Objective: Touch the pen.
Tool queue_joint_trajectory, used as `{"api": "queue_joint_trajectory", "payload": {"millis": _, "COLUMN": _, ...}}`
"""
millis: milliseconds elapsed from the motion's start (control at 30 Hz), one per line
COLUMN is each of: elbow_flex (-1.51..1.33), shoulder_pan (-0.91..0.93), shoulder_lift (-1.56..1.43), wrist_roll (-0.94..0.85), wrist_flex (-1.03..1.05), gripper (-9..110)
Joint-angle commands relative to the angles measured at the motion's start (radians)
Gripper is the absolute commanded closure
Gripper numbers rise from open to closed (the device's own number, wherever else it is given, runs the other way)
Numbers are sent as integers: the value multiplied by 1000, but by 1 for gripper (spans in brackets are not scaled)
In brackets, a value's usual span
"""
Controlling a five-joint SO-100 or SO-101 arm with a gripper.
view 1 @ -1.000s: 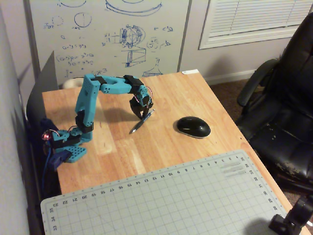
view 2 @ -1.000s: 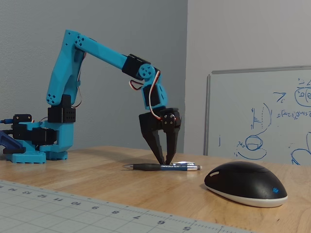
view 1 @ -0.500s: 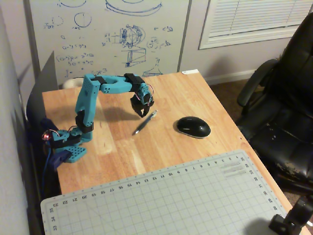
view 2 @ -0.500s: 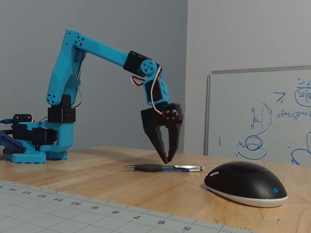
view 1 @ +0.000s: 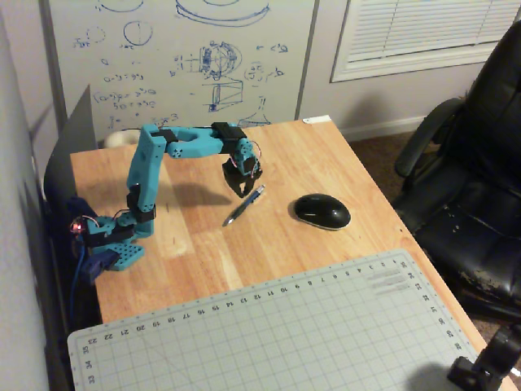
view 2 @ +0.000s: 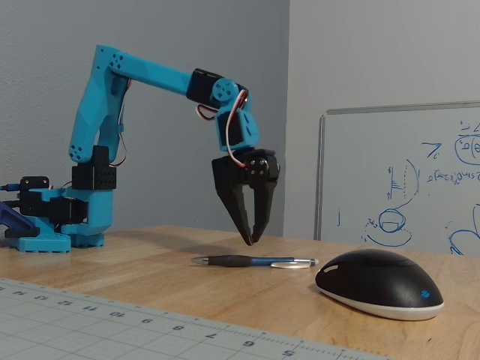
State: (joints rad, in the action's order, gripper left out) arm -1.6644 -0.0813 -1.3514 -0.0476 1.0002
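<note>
The pen point(view 1: 244, 204) is a slim dark ballpoint lying flat on the wooden table point(view 1: 195, 252), left of the black mouse point(view 1: 322, 211). In the low fixed view the pen point(view 2: 247, 261) lies with its silvery clip toward the mouse point(view 2: 382, 283). My gripper point(view 1: 242, 194) points down on the blue arm, right over the pen's middle. In the low fixed view the gripper point(view 2: 251, 241) has its black fingertips together with nothing between them. The tips hang a little above the pen, with a small gap showing.
A grey cutting mat point(view 1: 269, 326) covers the table's front. The arm's base point(view 1: 114, 244) sits at the left edge. A whiteboard point(view 1: 187, 57) stands behind the table and a black office chair point(view 1: 472, 187) stands to the right.
</note>
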Motion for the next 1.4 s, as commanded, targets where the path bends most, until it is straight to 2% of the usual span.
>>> {"api": "queue_joint_trajectory", "payload": {"millis": 0, "elbow_flex": 86, "shoulder_pan": 35, "shoulder_lift": -98, "wrist_roll": -49, "wrist_flex": 17, "gripper": 101}}
{"api": "queue_joint_trajectory", "payload": {"millis": 267, "elbow_flex": 69, "shoulder_pan": 89, "shoulder_lift": -97, "wrist_roll": -127, "wrist_flex": 17, "gripper": 101}}
{"api": "queue_joint_trajectory", "payload": {"millis": 1367, "elbow_flex": 75, "shoulder_pan": 40, "shoulder_lift": 31, "wrist_roll": -112, "wrist_flex": 18, "gripper": 101}}
